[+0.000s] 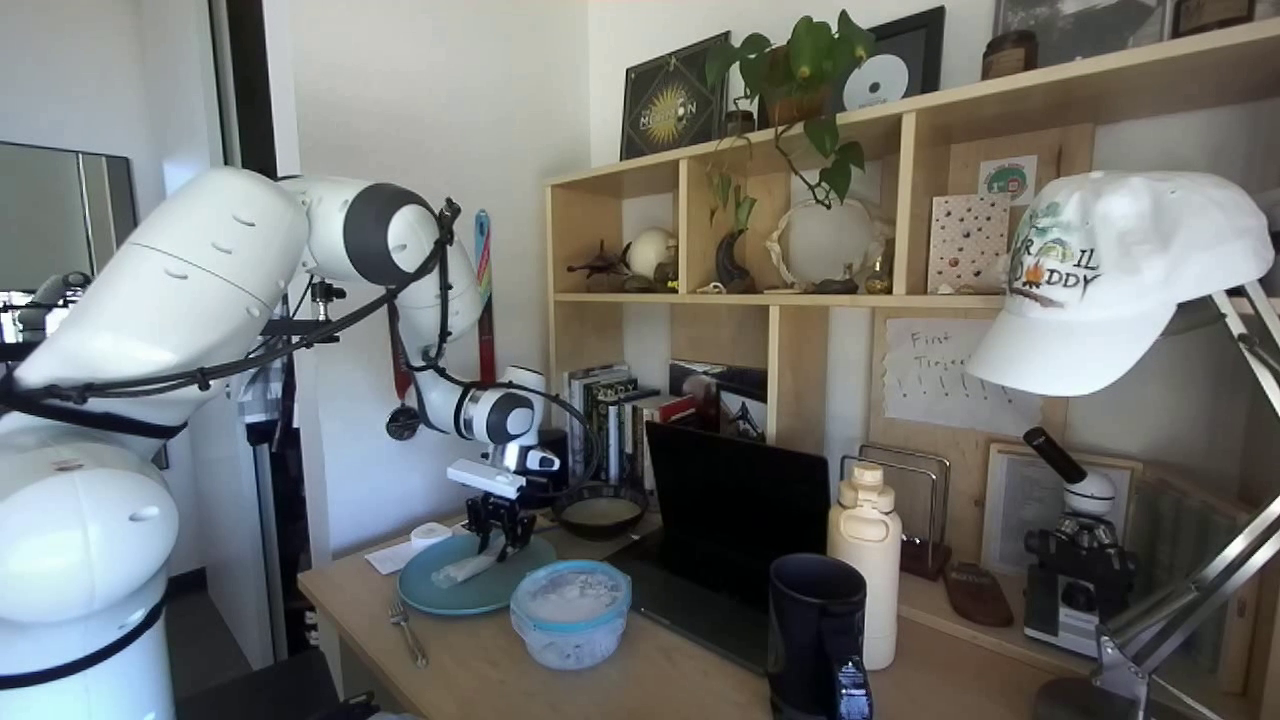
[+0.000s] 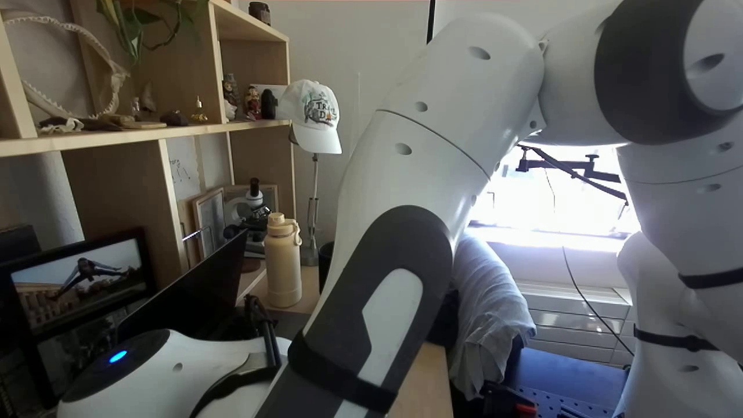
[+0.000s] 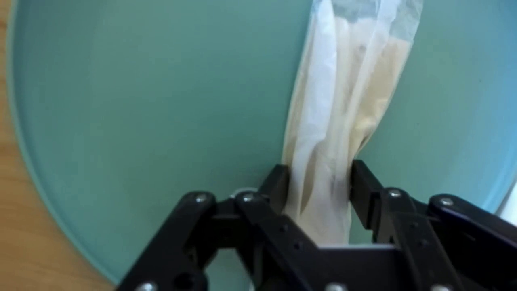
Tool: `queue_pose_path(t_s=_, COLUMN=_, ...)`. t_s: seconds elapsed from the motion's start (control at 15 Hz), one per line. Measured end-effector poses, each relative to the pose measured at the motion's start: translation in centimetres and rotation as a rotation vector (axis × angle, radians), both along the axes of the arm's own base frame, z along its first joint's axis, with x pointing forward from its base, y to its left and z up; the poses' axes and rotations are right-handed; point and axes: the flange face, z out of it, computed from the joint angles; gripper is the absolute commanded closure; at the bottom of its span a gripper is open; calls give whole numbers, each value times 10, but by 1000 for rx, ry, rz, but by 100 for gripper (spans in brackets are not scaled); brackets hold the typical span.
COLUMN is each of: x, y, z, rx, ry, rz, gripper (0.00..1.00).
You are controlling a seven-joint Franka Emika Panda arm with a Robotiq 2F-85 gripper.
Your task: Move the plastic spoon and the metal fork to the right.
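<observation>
End effector (image 3: pixel 319 184) is closed on the wrapped spoon (image 3: pixel 355 81), jaws against both sides, narrow gap filled by it. Long axis runs between the jaws, roughly square to the closing direction; free end sticks out ahead, up the wrist view, leaning slightly right. Spoon is over the plate (image 3: pixel 153 121), well inside the edge. Wrapper (image 3: pixel 357 10) is cloudy, so "spoon" is my read. Fork (image 1: pixel 407 635) lies on the bench (image 1: pixel 470 665) just beside the plate, roughly where that free end points. Next, I'd say: lift straight up, then go right, minding the free end. Fork after.
</observation>
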Motion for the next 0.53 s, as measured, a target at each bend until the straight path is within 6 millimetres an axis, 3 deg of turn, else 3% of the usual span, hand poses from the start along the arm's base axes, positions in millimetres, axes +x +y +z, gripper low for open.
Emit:
queue_pose_path(t_s=0.07, x=1, y=0, z=2, rx=1, ry=-3, rz=0, gripper=94)
queue_pose_path(t_s=0.2, x=2, y=0, z=5, rx=3, ry=-8, rz=-2, gripper=97)
queue_pose_path(t_s=0.53, x=11, y=-8, z=35, rx=15, ry=-26, rz=-25, gripper=94)
